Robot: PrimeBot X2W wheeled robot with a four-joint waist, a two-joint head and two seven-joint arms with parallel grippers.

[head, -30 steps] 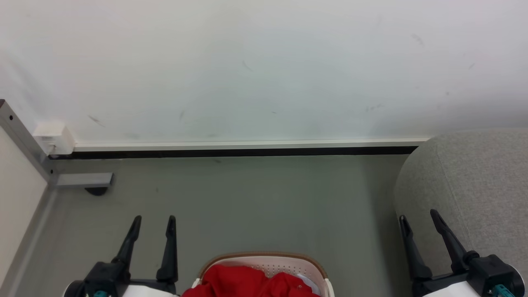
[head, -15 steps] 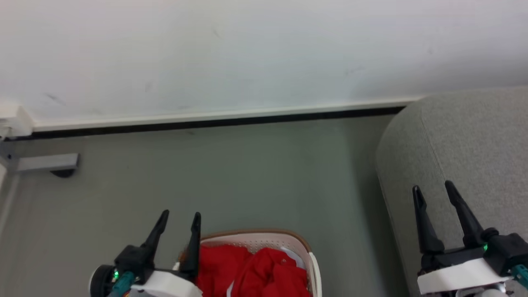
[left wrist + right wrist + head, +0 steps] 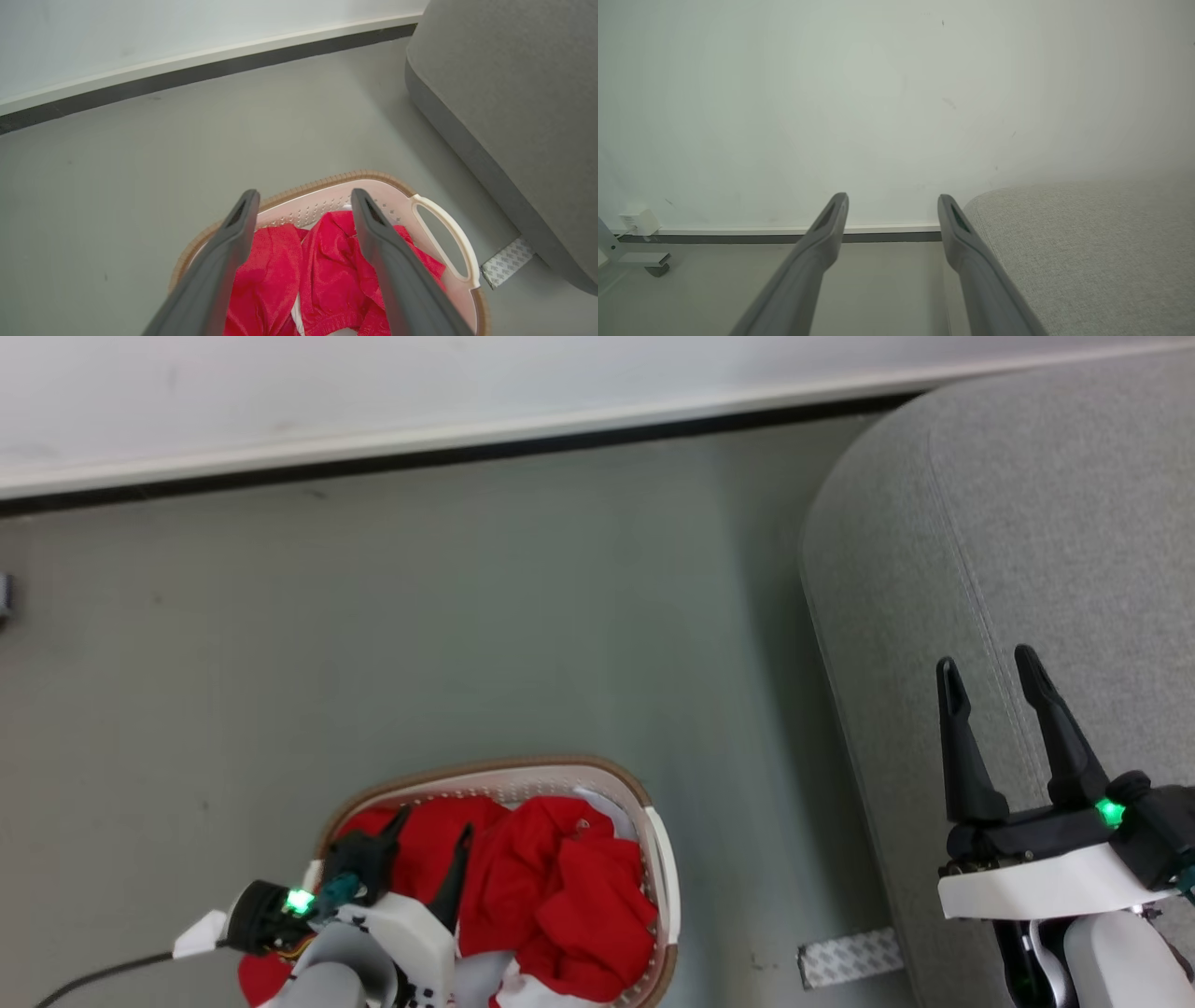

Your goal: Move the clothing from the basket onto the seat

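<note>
On the left, the left pincer hangs over the basket, which stands on the floor. Its fingers are spread and grip nothing. The red clothing lies heaped inside the basket. Further right, a pale strip of tape lies at the foot of the grey seat. The right pincer hovers above the seat, likewise spread and empty.

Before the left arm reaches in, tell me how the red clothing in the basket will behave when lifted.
The clothing lies crumpled in soft folds, so it will probably hang limp and droop when lifted. The pieces are heaped together in the basket, so one may drag another along.
</note>
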